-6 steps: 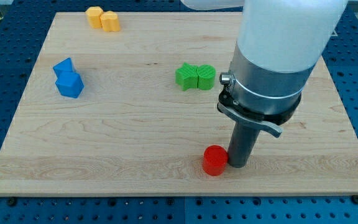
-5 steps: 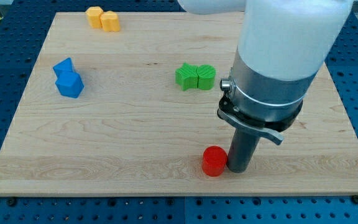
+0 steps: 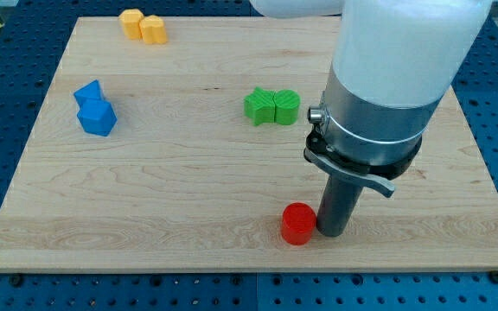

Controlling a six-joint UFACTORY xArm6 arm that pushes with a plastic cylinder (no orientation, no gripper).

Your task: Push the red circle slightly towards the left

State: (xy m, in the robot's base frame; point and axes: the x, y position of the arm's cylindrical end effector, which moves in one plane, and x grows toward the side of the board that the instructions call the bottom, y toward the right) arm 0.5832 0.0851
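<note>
My tip (image 3: pixel 333 233) sits on the wooden board (image 3: pixel 188 199) near the view's bottom edge, touching the right side of the red circle (image 3: pixel 298 224). I have no gripper here, only the rod. 2 green blocks (image 3: pixel 272 106) lie above it, 2 blue blocks (image 3: pixel 93 109) at the view's left, and 2 yellow blocks (image 3: pixel 143 26) at the top.

My tip (image 3: pixel 333 233) ends a smooth, matt dark rod under a brushed metal collar (image 3: pixel 366 138) and glossy white plastic housing (image 3: pixel 400 43). Touching its left, the red circle (image 3: pixel 298 223) looks matt plastic on the pale, smooth-grained wooden board (image 3: pixel 188 173).
</note>
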